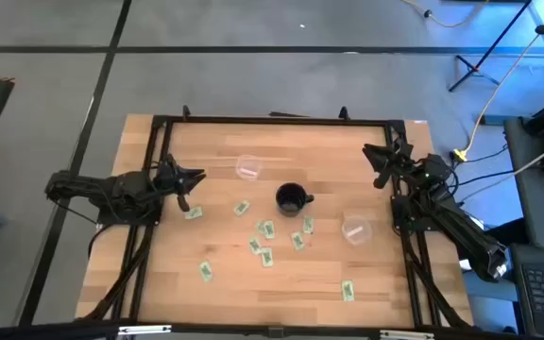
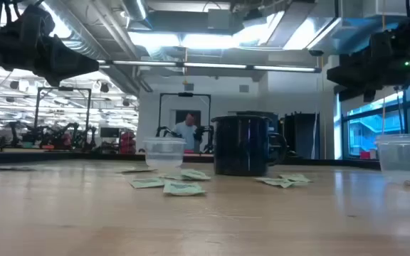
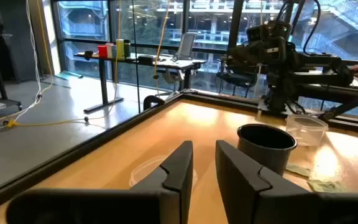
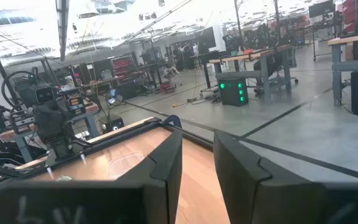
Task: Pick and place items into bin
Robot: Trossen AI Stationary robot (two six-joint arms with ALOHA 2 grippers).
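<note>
Low view, nearest: the packets (image 2: 184, 188) lie flat on the wooden table (image 2: 205, 227), thin as paper; fingers coming down could well slide over one or push it along instead of lifting it.
High view, the spread: about ten packets (image 1: 266, 229) are scattered below and beside the black mug (image 1: 292, 198), with strays near the front edge (image 1: 348, 292) and toward the left (image 1: 193, 213). A nudged stray could go off the table.
Crowding: several packets sit just beside the mug, so a reach there could knock it over.
Bins: two clear plastic containers, one behind the mug (image 1: 248, 168) and one to its right (image 1: 356, 229). They look light, and a drop with a bump might shift or tip one. I cannot tell which is meant as the bin.
Left gripper (image 1: 195, 177): raised over the table's left side, holding nothing, fingers a narrow gap apart in its own wrist view (image 3: 202, 163).
Right gripper (image 1: 378, 162): raised at the far right corner, empty, fingers likewise narrowly parted (image 4: 197, 158).
Hard to make out: the white marks on the packets cannot be read, and overlapping ones near the mug make the count uncertain.
Hidden: in the low view the mug's inside cannot be seen.
Far off: a person (image 2: 187, 131) stands in the room behind the table.
</note>
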